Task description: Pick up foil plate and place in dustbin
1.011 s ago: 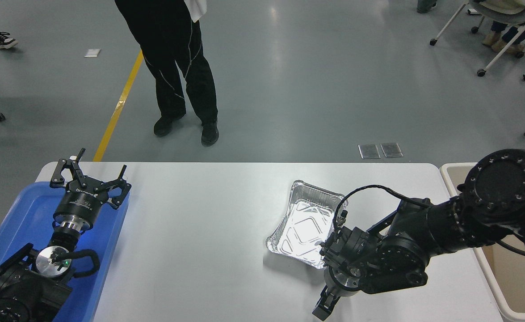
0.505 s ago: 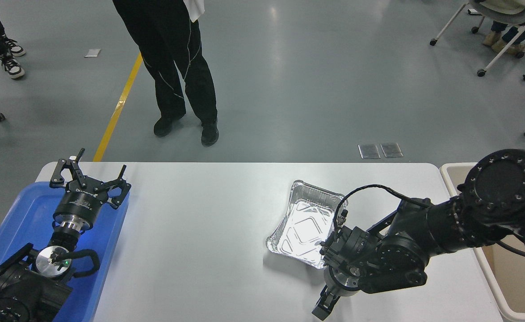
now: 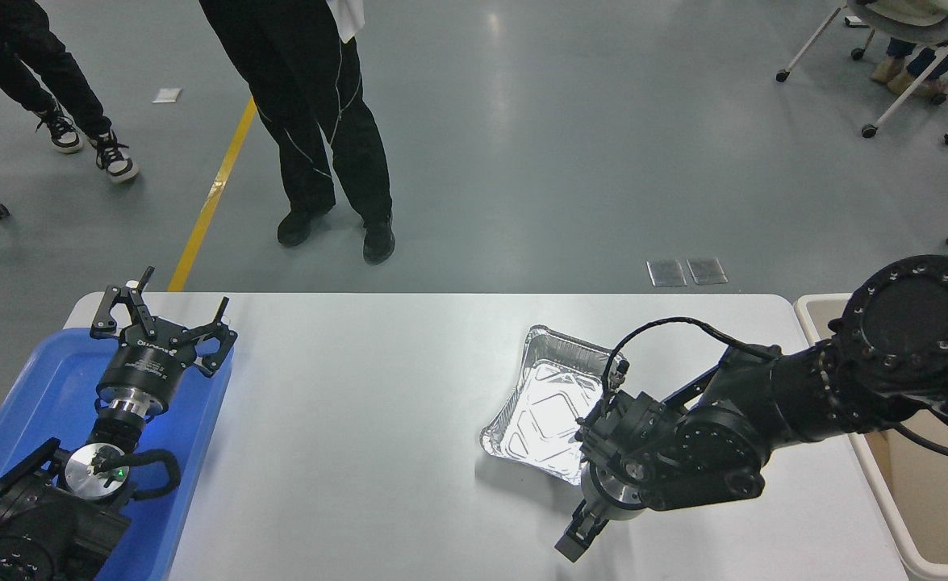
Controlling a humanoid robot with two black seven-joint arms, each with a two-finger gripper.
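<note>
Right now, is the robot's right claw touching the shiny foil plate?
Apart. In the head view, the right gripper hangs over bare table, nearer the camera than the foil plate.

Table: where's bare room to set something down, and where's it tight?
Widest free patch: middle of the table, between the blue tray under the parked left hand and the foil plate. The far strip behind the plate is bare too. Crowded: near right, where the right hand and arm sit by the plate, toward the dustbin.
</note>
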